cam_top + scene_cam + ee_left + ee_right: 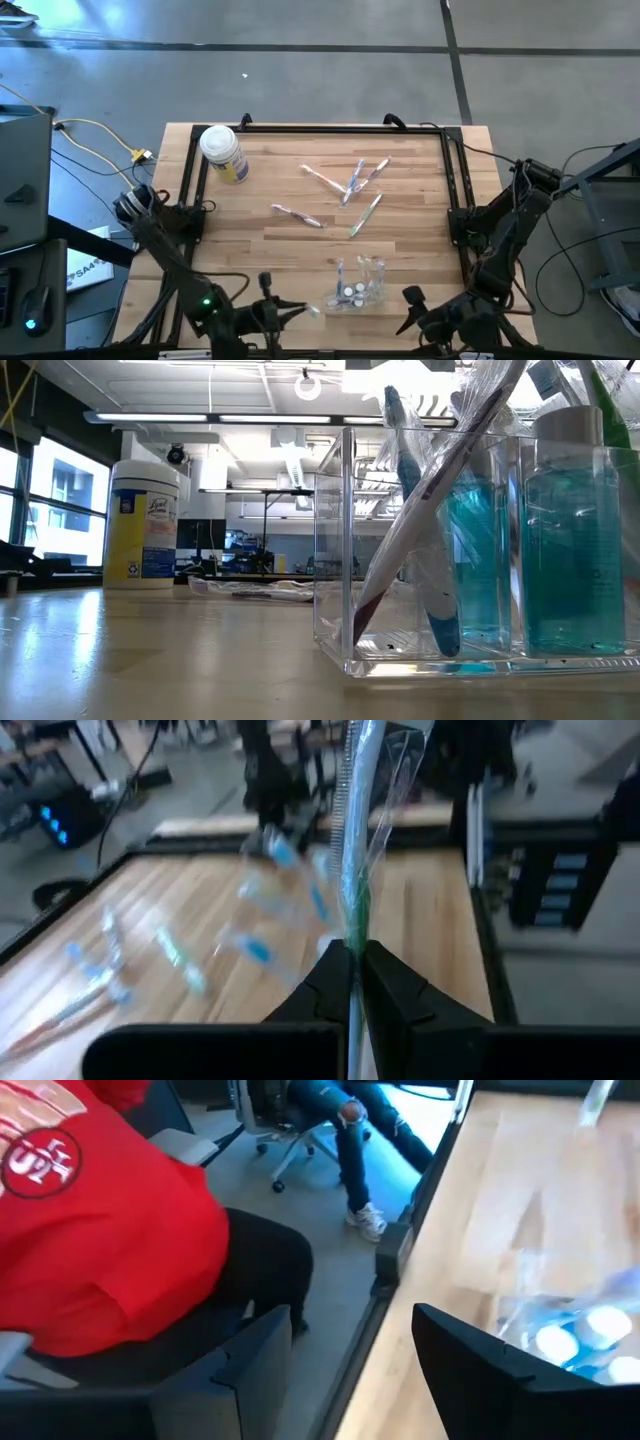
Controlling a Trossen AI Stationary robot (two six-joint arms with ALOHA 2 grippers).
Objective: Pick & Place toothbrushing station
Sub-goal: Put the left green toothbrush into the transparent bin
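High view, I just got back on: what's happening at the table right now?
The left gripper is shut on a wrapped green toothbrush, holding it near the table's front edge, left of the clear holder. The holder already has toothbrushes standing in it beside bottles of blue liquid. Several wrapped toothbrushes still lie loose mid-table, and a white-lidded wipes canister stands at the back left. The right gripper waits open and empty at the front, right of the holder.

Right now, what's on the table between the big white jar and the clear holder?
In the high view, one wrapped pink toothbrush lies on bare wood between the jar and the clear holder.
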